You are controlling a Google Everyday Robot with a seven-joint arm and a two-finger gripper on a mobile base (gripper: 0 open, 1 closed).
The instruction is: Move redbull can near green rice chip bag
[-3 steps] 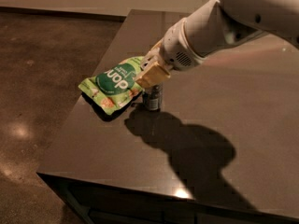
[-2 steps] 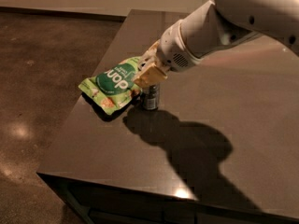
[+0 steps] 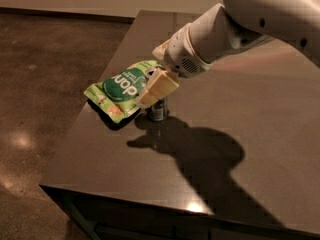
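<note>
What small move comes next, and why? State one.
Probably lift the end effector straight up, clear of the redbull can, leaving it there. The can appears to stand upright on the table, its base right beside the green rice chip bag, so it already looks near enough. A sideways pull might tip it.

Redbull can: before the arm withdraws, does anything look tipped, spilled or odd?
Nothing stands out. The redbull can stands upright on the table beside the green rice chip bag, with the gripper at its top.
</note>
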